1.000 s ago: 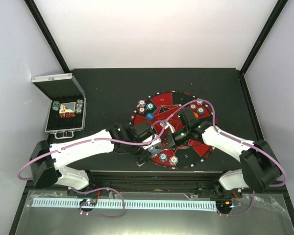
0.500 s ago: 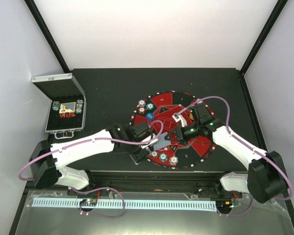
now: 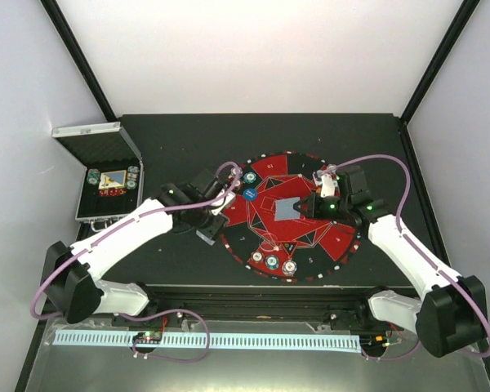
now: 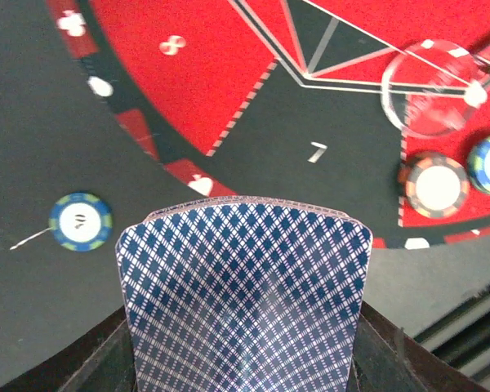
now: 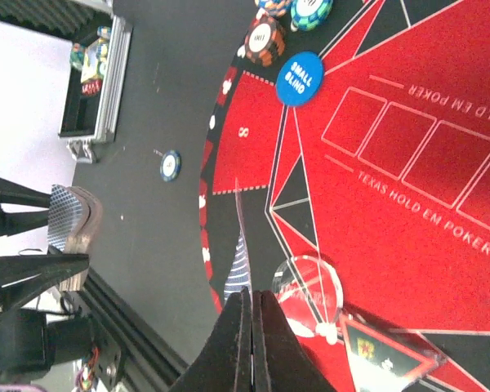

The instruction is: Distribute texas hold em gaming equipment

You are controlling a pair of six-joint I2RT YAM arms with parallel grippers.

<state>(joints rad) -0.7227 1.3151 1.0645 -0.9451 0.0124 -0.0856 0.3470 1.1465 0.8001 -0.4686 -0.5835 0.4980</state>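
both arms have drawn apart since a second ago. they were meeting over the round mat [image 3: 265,167]. now the left arm [image 3: 131,233] has swung out to the mat's 9 o'clock edge, and the right arm [image 3: 400,245] has pulled back toward 3 o'clock.

the left jaws are closed on the deck of cards [image 4: 243,294], held back-up and slightly bowed, just off the mat. the right jaws are pinched tight on a single card [image 3: 290,208], which hangs over the middle of the mat and shows edge-on in the right wrist view. chip stacks [image 3: 271,261] sit at 6 o'clock, with more at 10 o'clock beside the blue button [image 3: 250,194]. one loose blue chip [image 4: 80,221] lies on the desk [image 3: 171,139] outside the mat.

judging from this, the card is about to be dealt. the pinch is on one thin edge only, so the card could slip, twist or flip face up on release. if it comes down low, it may clip the clear disc [image 5: 304,286] just beside the jaws. the bowed deck could spring and spill if the left grip eases.
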